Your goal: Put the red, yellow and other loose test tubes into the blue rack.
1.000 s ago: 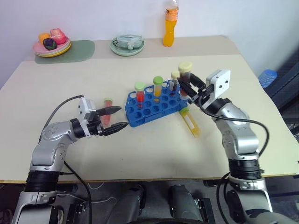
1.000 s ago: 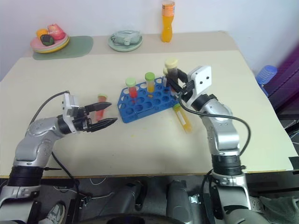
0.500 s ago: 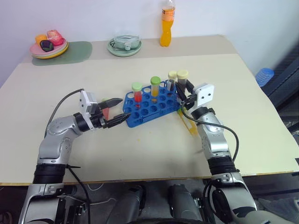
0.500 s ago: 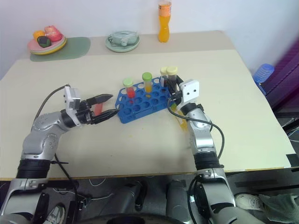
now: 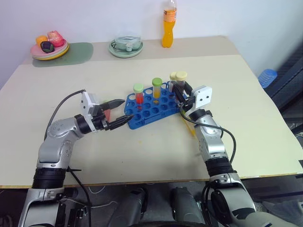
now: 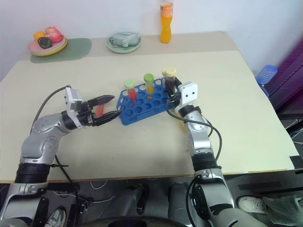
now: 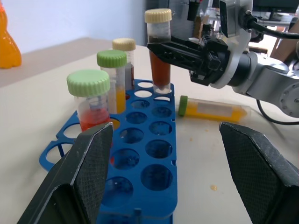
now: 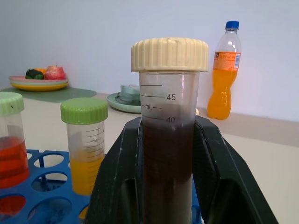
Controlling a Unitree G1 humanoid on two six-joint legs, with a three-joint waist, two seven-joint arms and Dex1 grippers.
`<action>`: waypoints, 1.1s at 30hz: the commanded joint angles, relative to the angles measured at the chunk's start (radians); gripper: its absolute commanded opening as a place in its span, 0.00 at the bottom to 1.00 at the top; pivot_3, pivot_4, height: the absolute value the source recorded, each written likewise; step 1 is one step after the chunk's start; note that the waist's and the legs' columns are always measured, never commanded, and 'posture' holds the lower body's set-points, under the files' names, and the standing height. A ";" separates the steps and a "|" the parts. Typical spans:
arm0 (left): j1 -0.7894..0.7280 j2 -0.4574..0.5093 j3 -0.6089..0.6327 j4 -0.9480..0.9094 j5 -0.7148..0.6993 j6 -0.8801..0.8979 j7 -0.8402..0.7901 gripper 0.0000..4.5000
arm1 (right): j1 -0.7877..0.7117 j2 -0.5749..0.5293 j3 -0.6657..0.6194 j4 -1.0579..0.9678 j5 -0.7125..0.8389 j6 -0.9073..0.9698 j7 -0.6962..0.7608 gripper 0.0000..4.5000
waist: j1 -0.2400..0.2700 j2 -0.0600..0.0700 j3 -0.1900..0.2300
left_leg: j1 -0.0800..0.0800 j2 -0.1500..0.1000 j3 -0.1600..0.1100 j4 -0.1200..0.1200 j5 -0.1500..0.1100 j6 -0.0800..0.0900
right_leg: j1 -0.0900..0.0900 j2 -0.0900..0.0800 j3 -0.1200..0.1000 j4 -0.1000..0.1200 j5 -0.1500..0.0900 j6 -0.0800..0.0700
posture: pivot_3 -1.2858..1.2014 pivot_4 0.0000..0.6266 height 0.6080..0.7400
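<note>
The blue rack [image 5: 150, 108] stands mid-table with a red tube [image 5: 138, 94], a yellow tube [image 5: 156, 88] and a cream-capped tube [image 5: 173, 78] upright in it. My right gripper [image 5: 183, 91] is shut on a brown, cream-capped tube [image 8: 168, 135], held upright with its lower end at a hole [image 7: 161, 87] at the rack's right end. Beside that arm a loose yellow tube [image 7: 216, 108] lies on the table. At the rack's left end my left gripper [image 5: 125, 110] is open, and a loose red tube [image 5: 107, 114] lies on the table by its fingers.
Along the table's far edge stand an orange drink bottle [image 5: 170, 24], a pale green dish [image 5: 126, 46] and a plate of fruit [image 5: 49, 47] on a green mat [image 5: 75, 50]. A blue object [image 5: 267, 78] sits off the table's right side.
My right gripper has lowered the brown tube from above the rack's right end down to it. The left gripper has stayed open in about the same place.
</note>
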 commanded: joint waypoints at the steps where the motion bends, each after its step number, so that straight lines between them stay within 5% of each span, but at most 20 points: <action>1: -0.004 0.014 0.024 -0.038 -0.017 0.006 0.008 0.83 | 0.010 0.006 -0.005 0.007 0.012 -0.011 -0.005 0.18 | 0.001 0.000 0.000 | 0.000 0.000 0.000 0.000 0.000 0.000 | 0.000 0.000 0.000 0.000 0.000 0.000 | 0.52 0.24 1.00; 33: -0.008 -0.003 0.014 -0.021 -0.014 0.002 -0.008 0.83 | 0.011 -0.006 -0.012 0.019 0.024 -0.031 -0.020 0.18 | 0.005 0.000 0.000 | 0.001 0.000 0.000 0.000 0.000 0.000 | 0.000 0.000 0.000 0.000 0.000 0.000 | 0.52 0.24 1.00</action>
